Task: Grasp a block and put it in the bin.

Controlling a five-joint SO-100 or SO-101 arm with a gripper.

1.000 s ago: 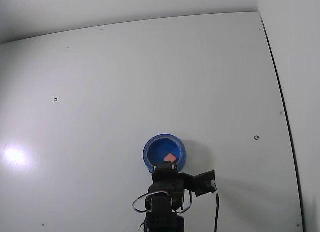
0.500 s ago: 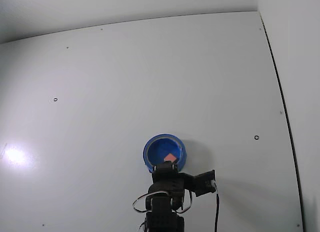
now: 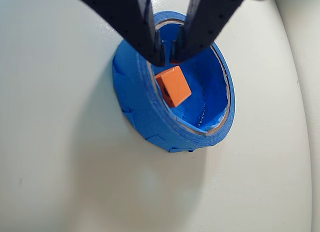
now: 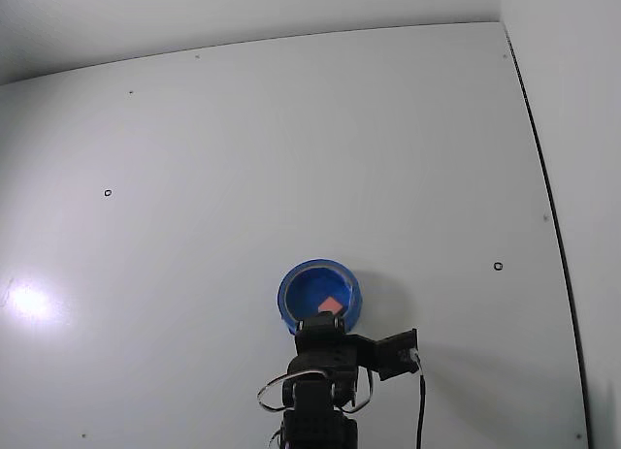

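A small cube, the block (image 3: 173, 85), lies tilted inside the bin (image 3: 137, 99), leaning near the inner wall. In the wrist view it reads orange, with plain faces and a small dark mark on 1 side; in the fixed view it shows as a pale pink-red speck (image 4: 331, 304). The bin (image 4: 291, 294) is a round, bright blue, shallow container with a thick, taped-looking rim, standing on the white desk (image 3: 55, 142). The dark hand (image 3: 167, 55) hangs above the bin's rim, its 2 fingers nearly touching at the tips, holding nothing.
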